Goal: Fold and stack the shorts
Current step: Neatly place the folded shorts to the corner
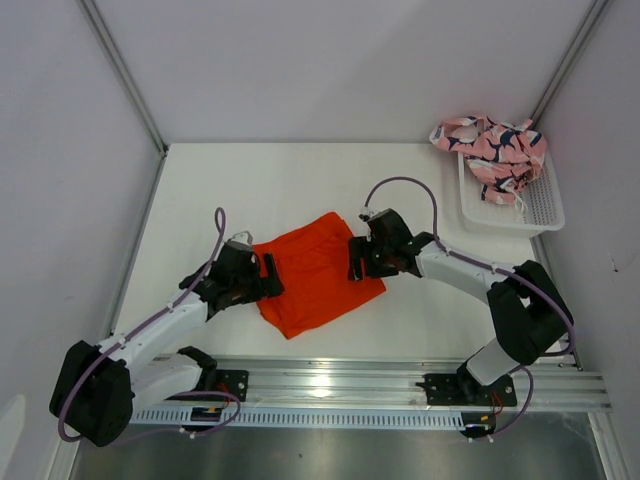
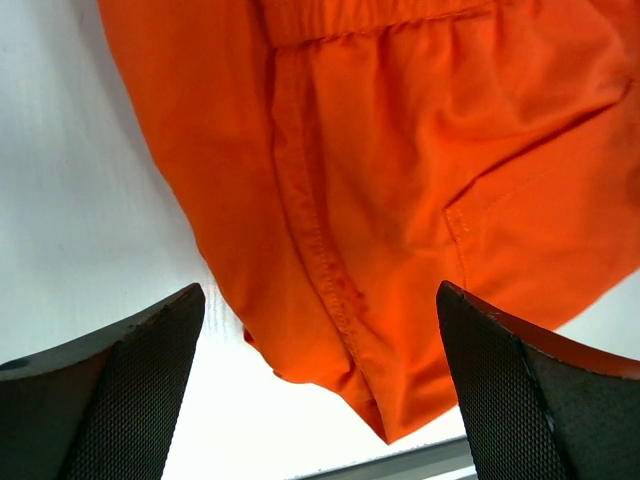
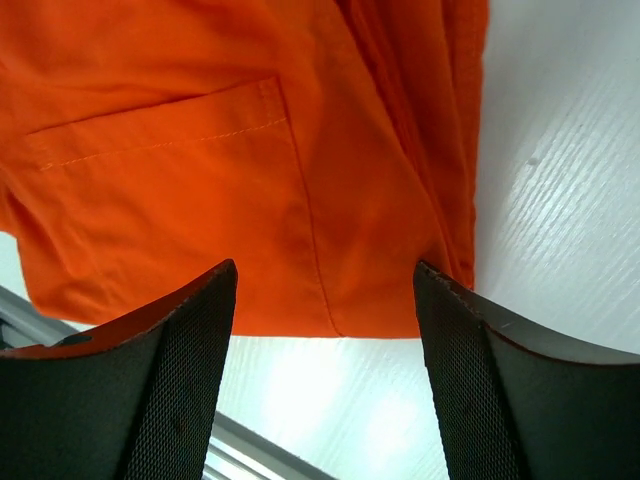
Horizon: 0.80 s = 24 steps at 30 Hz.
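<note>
The orange shorts (image 1: 318,272) lie folded flat on the white table between the two arms. Their waistband and side seam fill the left wrist view (image 2: 400,180), and a back pocket shows in the right wrist view (image 3: 200,180). My left gripper (image 1: 270,278) hovers at their left edge, open, nothing between its fingers (image 2: 325,385). At the right edge my right gripper (image 1: 356,262) is also open and empty (image 3: 325,370). The pink fish-print shorts (image 1: 492,146) lie crumpled over the basket's rim at the back right.
A white mesh basket (image 1: 540,205) stands at the back right against the right wall. A metal rail (image 1: 400,385) runs along the near table edge in front of the arm bases. White walls close in the table on the left, back and right.
</note>
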Available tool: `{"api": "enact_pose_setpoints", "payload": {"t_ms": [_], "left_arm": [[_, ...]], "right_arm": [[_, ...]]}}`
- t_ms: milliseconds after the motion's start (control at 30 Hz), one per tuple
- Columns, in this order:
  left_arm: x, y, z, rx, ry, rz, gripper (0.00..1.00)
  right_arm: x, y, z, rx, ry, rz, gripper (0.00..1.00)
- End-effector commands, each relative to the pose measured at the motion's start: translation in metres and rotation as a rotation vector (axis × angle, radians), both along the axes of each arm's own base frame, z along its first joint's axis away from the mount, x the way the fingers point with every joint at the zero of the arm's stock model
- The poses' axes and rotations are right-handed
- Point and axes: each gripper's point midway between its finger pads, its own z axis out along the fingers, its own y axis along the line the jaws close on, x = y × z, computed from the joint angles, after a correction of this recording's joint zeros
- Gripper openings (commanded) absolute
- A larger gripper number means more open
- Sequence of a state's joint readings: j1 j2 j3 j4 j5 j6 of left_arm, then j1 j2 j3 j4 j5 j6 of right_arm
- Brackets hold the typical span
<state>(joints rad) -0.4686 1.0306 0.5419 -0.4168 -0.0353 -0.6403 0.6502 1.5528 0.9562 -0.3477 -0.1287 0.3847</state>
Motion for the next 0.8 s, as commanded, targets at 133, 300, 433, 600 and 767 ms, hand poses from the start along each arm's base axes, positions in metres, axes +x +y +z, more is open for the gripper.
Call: {"api": "enact_pose_setpoints", "payload": {"t_ms": [133,300,433,600,767], "left_arm": [[0.007,0.002,-0.011,-0.011,-0.003,0.065,0.99],[0.027,-0.012,-0.02,-0.011,0.029,0.041,0.99],[0.04,-0.017,-0.032,0.035,0.059,0.011,0.91],[0.044,-0.02,-0.052,0.045,0.096,-0.001,0.41],[0.051,0.011,-0.054,0.077,0.105,0.065,0.0]], "right_arm": [[0.029,0.003,0.006,0.011,-0.073,-0.006,0.72],[0.032,0.0,0.016,0.037,-0.102,-0.038,0.73],[0.031,-0.004,0.03,0.056,-0.131,-0.061,0.73],[0.031,-0.011,0.038,0.052,-0.155,-0.073,0.73],[0.03,-0.019,0.041,0.052,-0.158,-0.082,0.73]]}}
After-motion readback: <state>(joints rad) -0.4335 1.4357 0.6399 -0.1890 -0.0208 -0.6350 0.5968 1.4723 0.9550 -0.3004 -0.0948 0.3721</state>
